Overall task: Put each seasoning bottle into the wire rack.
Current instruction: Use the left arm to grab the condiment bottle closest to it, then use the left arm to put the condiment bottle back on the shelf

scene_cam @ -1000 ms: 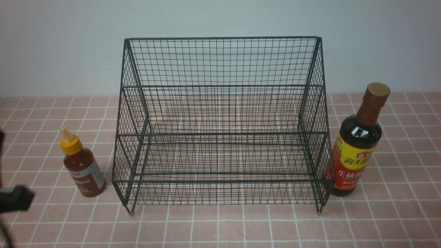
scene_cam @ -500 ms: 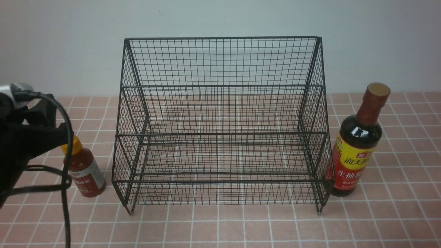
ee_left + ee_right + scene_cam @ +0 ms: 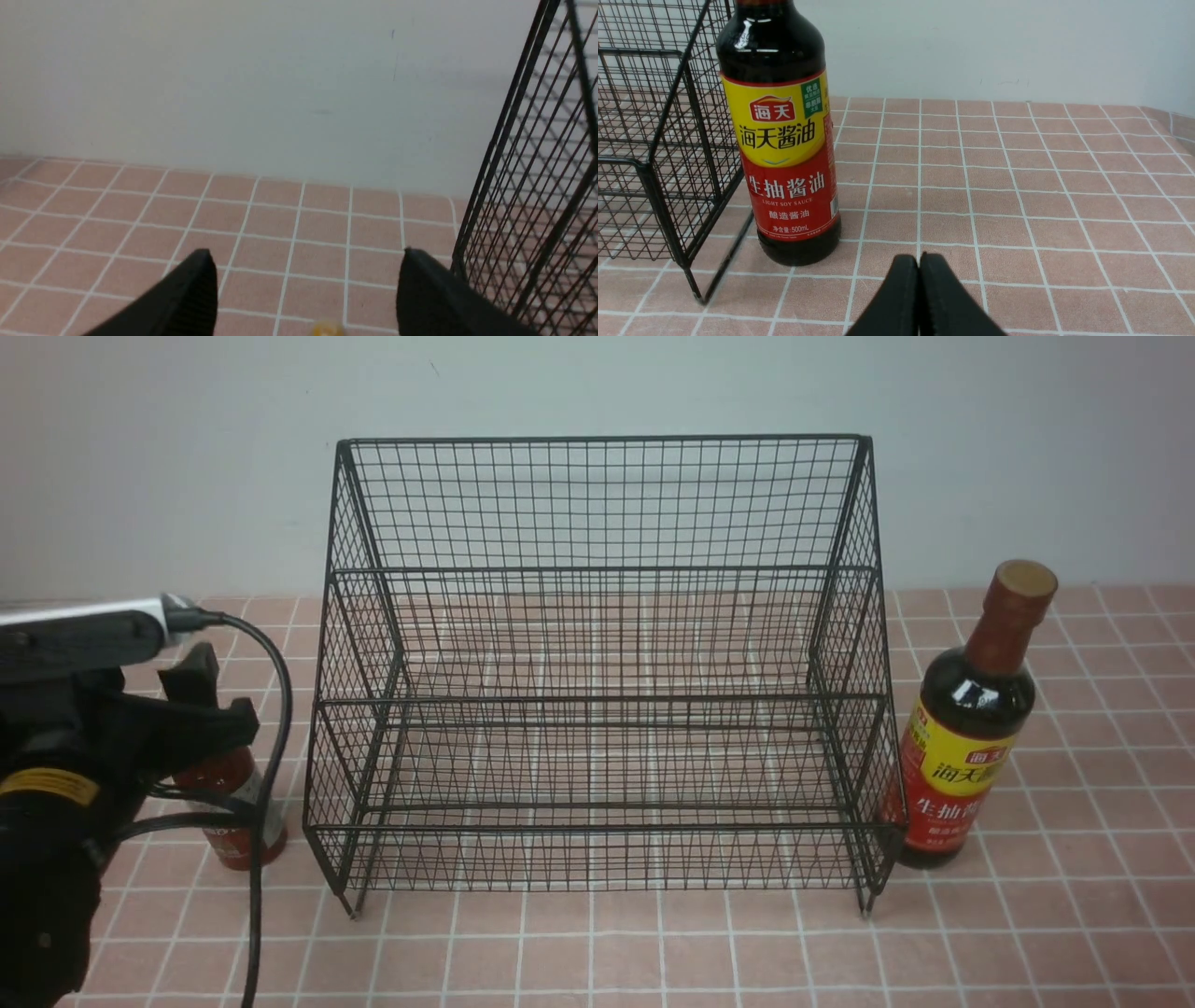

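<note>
One large black wire-mesh two-tier rack (image 3: 597, 504) stands mid-table on the pink tiled tabletop (image 3: 597, 952), its tall back toward the far edge. Two bottles stand upright outside it. The tall dark soy-sauce bottle (image 3: 962, 747), with brown cap and yellow-red label, is just beside the rack's right side. The small red squeeze bottle (image 3: 224, 772), white-labelled, is by the rack's left front corner.

My left gripper (image 3: 306, 254) hangs over the red one, fingers spread wide, and its yellow nozzle tip (image 3: 327, 329) shows between them. From the front, my arm and black cable (image 3: 271, 728) cover its top. My right gripper (image 3: 919, 259) has its fingers pressed together, near the soy-sauce bottle.
</note>
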Action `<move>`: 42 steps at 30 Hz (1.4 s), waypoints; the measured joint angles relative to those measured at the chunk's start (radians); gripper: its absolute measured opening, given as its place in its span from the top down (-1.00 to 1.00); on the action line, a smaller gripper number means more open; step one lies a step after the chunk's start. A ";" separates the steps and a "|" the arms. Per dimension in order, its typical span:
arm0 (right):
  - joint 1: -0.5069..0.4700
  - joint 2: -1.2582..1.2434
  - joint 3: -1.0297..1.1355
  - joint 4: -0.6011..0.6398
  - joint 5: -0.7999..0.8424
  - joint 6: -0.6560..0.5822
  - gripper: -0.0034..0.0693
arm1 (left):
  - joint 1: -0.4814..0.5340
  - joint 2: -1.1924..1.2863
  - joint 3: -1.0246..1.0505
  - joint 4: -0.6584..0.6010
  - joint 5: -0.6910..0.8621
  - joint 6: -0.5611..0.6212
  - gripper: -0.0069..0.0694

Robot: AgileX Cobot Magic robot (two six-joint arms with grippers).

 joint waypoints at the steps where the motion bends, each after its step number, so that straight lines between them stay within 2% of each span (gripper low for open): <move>1: 0.000 0.000 0.000 0.000 0.000 0.000 0.94 | 0.000 0.027 0.000 0.000 -0.006 0.000 -0.41; 7: 0.000 0.000 0.000 0.000 0.000 0.000 0.94 | 0.000 0.092 -0.001 0.011 -0.051 -0.009 -0.39; 10: 0.000 0.000 0.000 0.000 0.000 0.000 0.94 | 0.000 0.137 -0.001 0.018 -0.052 -0.009 -0.12; 11: 0.000 0.000 0.000 0.000 0.000 0.000 0.94 | 0.000 0.138 -0.001 0.019 -0.052 -0.010 -0.10; 13: 0.000 0.000 0.000 0.000 0.000 0.000 0.94 | 0.000 0.145 -0.001 0.025 -0.050 -0.012 0.11; 18: 0.000 0.000 0.000 0.000 0.000 0.000 0.94 | -0.003 0.091 -0.001 0.042 0.016 -0.009 0.10; 23: 0.000 0.000 0.000 0.000 0.000 0.000 0.94 | -0.005 -0.100 -0.002 0.045 0.100 0.021 0.10; 29: 0.000 0.000 0.000 0.000 0.000 0.000 0.94 | -0.005 -0.383 -0.076 0.044 0.373 0.105 0.10; 31: 0.000 0.000 0.000 0.000 0.000 0.000 0.94 | -0.007 -0.466 -0.121 0.045 0.517 0.111 0.10; 35: 0.000 0.000 0.000 0.000 0.000 0.000 0.94 | -0.033 -0.547 -0.183 0.050 0.696 0.103 0.10; 42: 0.000 0.000 0.000 0.000 0.000 0.000 0.94 | -0.193 -0.548 -0.201 0.051 0.746 0.073 0.10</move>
